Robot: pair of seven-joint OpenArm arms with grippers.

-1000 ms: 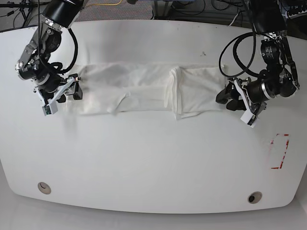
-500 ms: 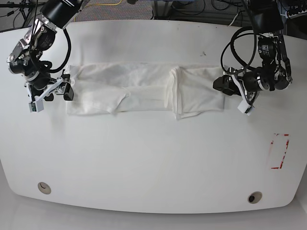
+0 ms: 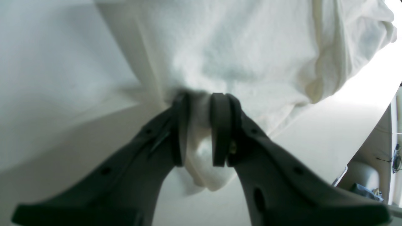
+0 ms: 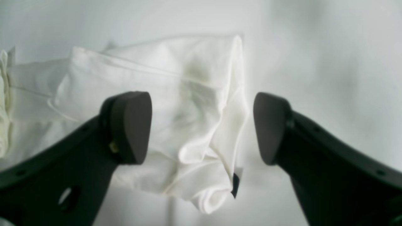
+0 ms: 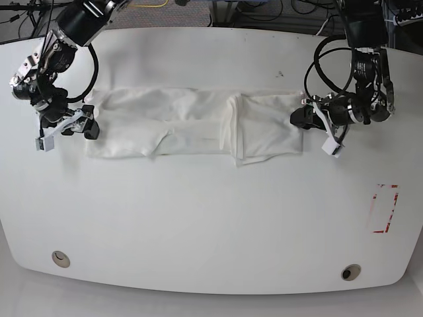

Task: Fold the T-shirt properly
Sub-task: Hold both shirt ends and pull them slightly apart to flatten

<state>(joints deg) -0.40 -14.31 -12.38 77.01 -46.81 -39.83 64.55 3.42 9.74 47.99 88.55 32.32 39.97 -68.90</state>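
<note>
The left arm has slid inward, the right arm outward: left gripper (image 3: 199,128) jaws now pinch the T-shirt (image 5: 198,122) edge; right gripper (image 4: 201,125) jaws spread around its opposite end. Soft, limp cloth; grip hems.

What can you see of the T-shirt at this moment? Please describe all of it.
The T-shirt is white, soft, wrinkled cloth, lying flat on the white table as a long band folded lengthwise, with one end doubled over. No print shows. The left gripper pinches a bunch of cloth at one end; the right gripper stands open around the other end.
</note>
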